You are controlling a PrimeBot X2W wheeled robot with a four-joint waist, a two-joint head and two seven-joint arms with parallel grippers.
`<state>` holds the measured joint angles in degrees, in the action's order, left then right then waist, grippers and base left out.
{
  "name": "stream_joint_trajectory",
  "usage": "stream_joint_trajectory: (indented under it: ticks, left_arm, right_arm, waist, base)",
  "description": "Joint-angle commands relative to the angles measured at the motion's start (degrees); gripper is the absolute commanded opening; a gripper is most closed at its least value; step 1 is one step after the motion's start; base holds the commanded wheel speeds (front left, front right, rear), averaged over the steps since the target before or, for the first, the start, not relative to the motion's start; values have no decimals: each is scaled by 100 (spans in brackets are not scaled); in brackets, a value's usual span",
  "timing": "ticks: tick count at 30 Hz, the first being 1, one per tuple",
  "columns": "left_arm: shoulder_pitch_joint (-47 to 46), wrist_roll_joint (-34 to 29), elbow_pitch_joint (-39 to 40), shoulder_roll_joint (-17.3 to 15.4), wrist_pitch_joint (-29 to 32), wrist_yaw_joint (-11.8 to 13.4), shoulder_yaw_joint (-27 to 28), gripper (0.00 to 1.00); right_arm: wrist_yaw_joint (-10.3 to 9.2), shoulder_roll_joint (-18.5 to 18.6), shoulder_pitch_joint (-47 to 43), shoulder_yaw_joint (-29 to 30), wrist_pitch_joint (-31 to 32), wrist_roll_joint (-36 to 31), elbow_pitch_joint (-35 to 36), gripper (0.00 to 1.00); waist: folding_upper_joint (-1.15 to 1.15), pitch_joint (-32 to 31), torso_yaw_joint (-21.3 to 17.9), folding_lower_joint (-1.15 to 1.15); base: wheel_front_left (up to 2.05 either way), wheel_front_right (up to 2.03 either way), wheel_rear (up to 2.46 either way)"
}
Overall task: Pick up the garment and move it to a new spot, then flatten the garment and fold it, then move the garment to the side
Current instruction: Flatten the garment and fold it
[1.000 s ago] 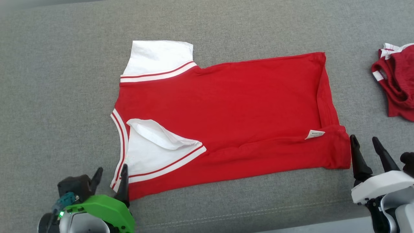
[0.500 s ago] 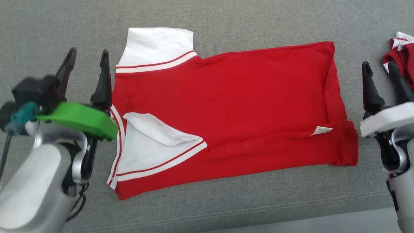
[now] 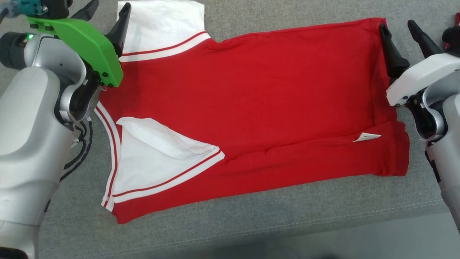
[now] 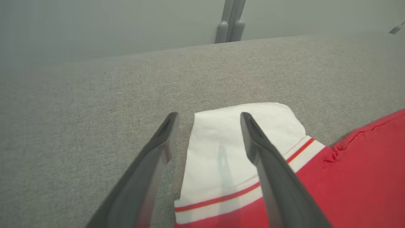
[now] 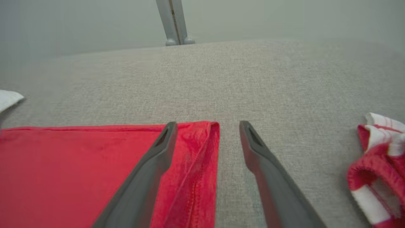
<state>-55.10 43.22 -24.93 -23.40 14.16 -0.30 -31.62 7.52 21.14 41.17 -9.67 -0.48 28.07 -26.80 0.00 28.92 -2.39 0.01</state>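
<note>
The garment is a red shirt with white sleeves and red-and-white trim, spread flat on the grey cushion, near edge folded inward. My left gripper stands open over the far-left corner, its fingers straddling the edge of the white sleeve. Open as well, my right gripper hangs over the far-right corner, where the red hem lies between its fingers. Neither gripper holds any cloth. A small white label lies near the right hem.
A second red-and-white garment lies bunched to the right of my right gripper. The grey cushion has a stitched seam along its front edge, and a grey post stands behind its far edge.
Both arms moved from the garment's near corners to its far corners, still open. The head camera tilted, so the whole picture shifted upward.
</note>
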Motion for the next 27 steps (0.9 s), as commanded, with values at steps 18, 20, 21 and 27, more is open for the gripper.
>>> stream_joint_trajectory:
  ticks: [18,20,21,27]
  left_arm:
    - [-1049,553,-1993,443,85,-676,-88,54]
    - [-1100,597,-2035,462,18,-699,-106,0]
    - [-1122,615,-2047,456,-13,-708,-124,0]
    - [-1108,817,-1757,370,-201,-723,-274,0]
  right_arm:
    - [-7,271,1072,-1403,11,1056,-961,50]
    - [-7,304,1119,-1508,-72,1166,-995,0]
    - [-7,325,1134,-1570,-89,1213,-1020,0]
    - [-8,491,1159,-1805,-386,1437,-939,0]
  waist:
    - [0,528,-143,-1]
    - [0,535,-134,-1]
    - [0,532,-129,-1]
    - [0,472,-92,-1]
  base:
    - [0,0,0]
    - [0,0,0]
    - [0,0,0]
    - [0,0,0]
